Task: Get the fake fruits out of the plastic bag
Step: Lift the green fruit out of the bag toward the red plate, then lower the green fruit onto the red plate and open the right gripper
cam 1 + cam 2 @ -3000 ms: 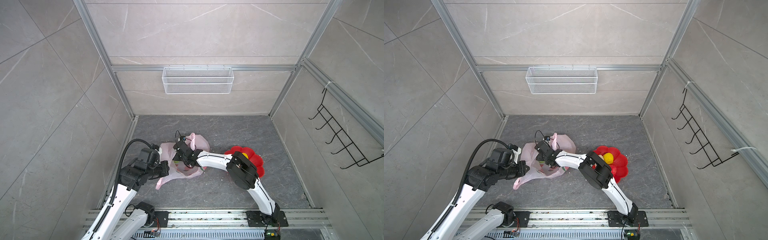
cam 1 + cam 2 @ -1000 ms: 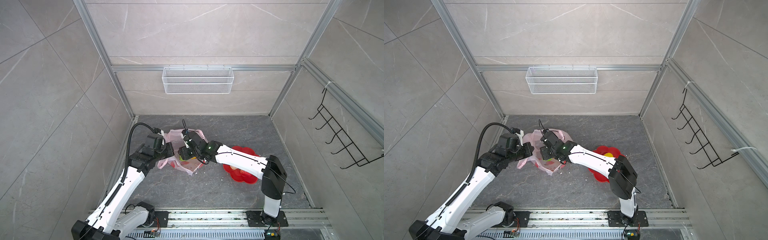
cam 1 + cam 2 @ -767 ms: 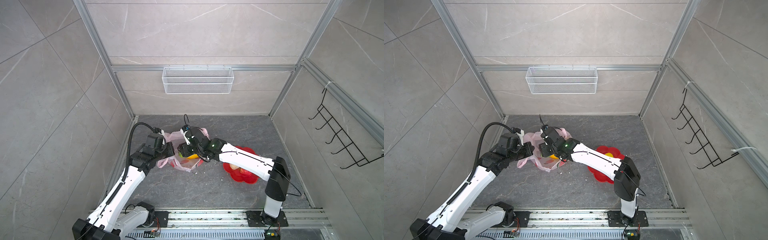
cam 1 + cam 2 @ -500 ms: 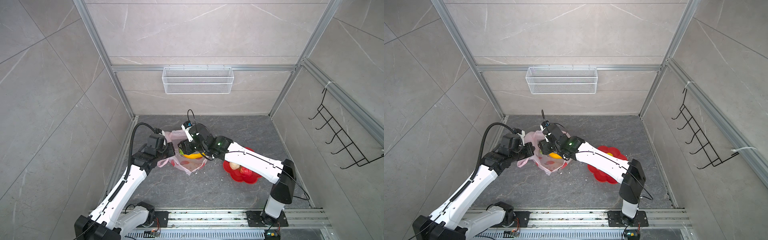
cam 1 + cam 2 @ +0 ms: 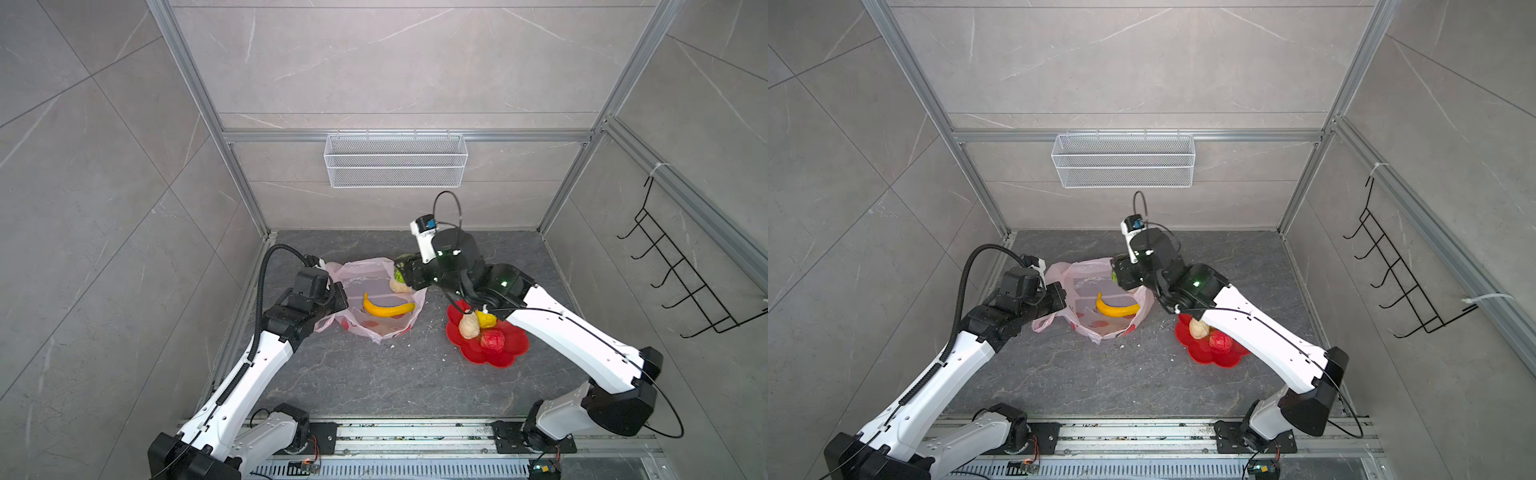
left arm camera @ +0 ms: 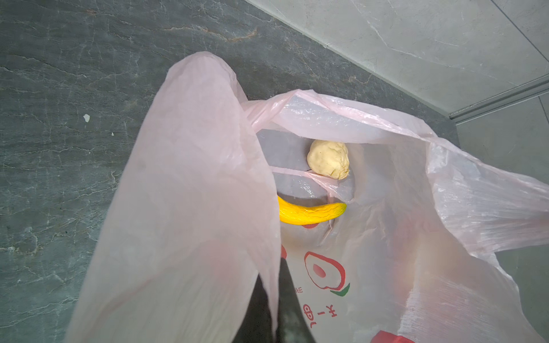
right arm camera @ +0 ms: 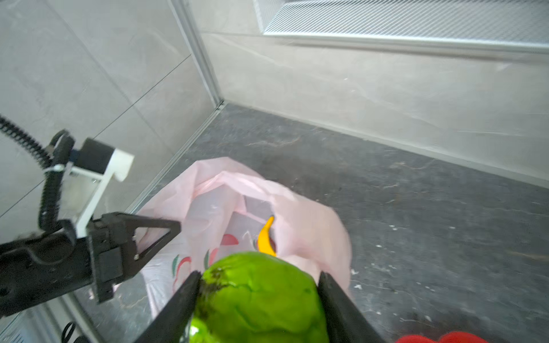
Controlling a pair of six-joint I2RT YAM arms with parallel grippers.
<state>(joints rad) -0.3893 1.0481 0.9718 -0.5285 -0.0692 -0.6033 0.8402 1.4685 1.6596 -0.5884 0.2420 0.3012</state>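
- Left claw (image 5: 337, 296): clenched on the left rim of the plastic bag (image 5: 353, 274), film pinched between the jaws. Reason as I read it: it lifts that side so the mouth gapes and I can see and reach inside.
- Right claw (image 7: 260, 274): grasping the green ball (image 7: 261, 306), 1 jaw on each side, held up over the bag's far right rim. It looks clear of the film. I judge this is the carry step toward the dish.
- Red dish (image 5: 500, 359): sits right of the bag, near but apart. Sensible drop spot, short swing for the right arm.
- Fake fruits, counted: 1 banana (image 5: 388, 309), 2 beige lumps, 1 green ball, 1 red ball (image 5: 492, 340), plus 1 small yellow piece (image 5: 487, 320).
- Where:
  - 2 in the bag: banana flat mid-bag, beige lump (image 6: 328, 159) at the far right side.
  - 1 in my right claw.
  - 3 bunched on the dish: second beige lump (image 5: 468, 326), red ball, yellow piece.
- Also 1 bag, 1 dish, 2 claws.
- Judgement: 2 left to pull after this one.
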